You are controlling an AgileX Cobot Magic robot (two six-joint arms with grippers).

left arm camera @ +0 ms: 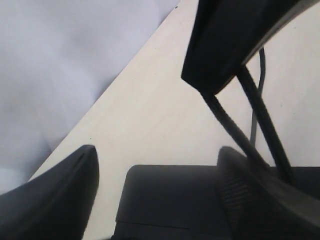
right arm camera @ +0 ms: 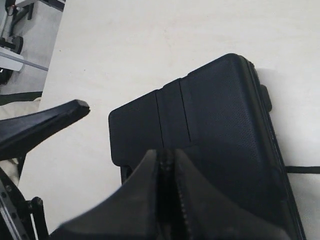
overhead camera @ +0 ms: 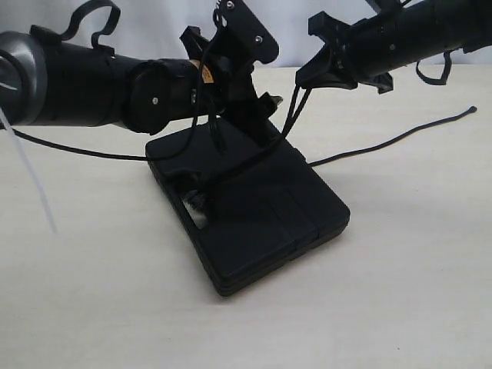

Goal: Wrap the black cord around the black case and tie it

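The black case (overhead camera: 261, 223) lies flat on the pale table, handle hole towards the left. The black cord (overhead camera: 384, 144) trails right to its knobbed tip (overhead camera: 470, 110) and crosses the case. My right gripper (overhead camera: 307, 77) hangs above the case's far edge, shut on two cord strands (overhead camera: 296, 108) that drop to the case. In the right wrist view its fingertips (right arm camera: 166, 155) press together over the case (right arm camera: 220, 115). My left gripper (left arm camera: 159, 152) is open, fingers apart above the case, beside the cord strands (left arm camera: 260, 115).
A thin white strap (overhead camera: 31, 177) hangs at the left by the left arm. The table's far edge (left arm camera: 115, 85) meets a grey wall. Stands and gear (right arm camera: 15, 30) are off the table. Bare tabletop (overhead camera: 400, 292) lies in front and to the right.
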